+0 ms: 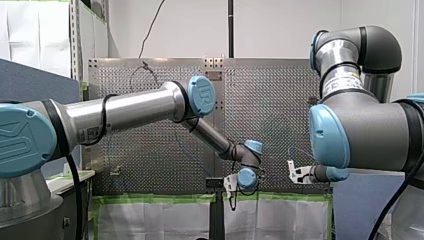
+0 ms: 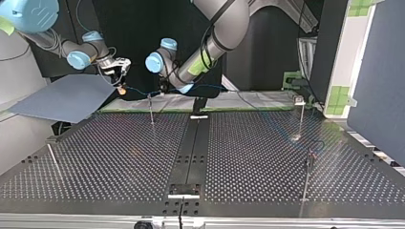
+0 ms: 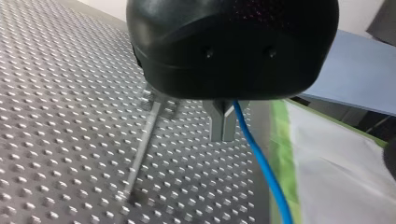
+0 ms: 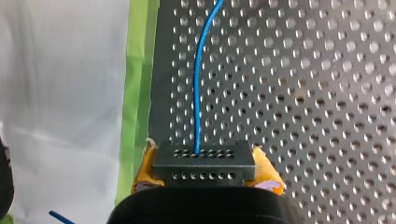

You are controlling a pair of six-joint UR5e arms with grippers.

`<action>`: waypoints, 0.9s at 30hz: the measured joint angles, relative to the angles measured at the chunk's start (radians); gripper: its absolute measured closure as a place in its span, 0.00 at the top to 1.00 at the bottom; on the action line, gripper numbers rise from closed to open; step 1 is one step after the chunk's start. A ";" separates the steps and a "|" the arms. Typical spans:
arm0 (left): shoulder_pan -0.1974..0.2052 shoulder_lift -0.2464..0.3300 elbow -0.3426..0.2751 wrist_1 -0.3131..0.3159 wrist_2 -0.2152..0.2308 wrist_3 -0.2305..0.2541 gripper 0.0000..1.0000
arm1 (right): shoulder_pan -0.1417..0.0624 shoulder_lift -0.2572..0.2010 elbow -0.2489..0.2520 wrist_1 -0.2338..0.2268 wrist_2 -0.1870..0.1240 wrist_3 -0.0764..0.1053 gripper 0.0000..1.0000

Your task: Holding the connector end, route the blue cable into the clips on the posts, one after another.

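While our right gripper (image 4: 204,175) clamps its yellow pads (image 4: 144,172) on the black perforated connector block (image 4: 204,161), our left gripper (image 3: 224,126) is closed on the thin blue cable (image 3: 261,163), just beside the slim metal post (image 3: 142,149) on the perforated table (image 3: 56,116).

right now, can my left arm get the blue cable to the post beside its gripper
Probably yes. My left gripper holds the blue cable close beside the post, apart from it, and only bare perforated table shows between them in the left wrist view.
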 joint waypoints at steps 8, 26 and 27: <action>-0.004 0.049 -0.076 0.015 0.002 0.001 0.00 | -0.020 -0.010 0.012 -0.026 0.038 0.062 0.00; 0.005 0.051 -0.085 0.039 0.107 0.015 0.00 | -0.017 -0.011 0.006 -0.073 0.045 0.159 0.00; 0.005 0.051 -0.085 0.040 0.110 0.016 0.00 | -0.017 -0.011 0.005 -0.073 0.046 0.159 0.00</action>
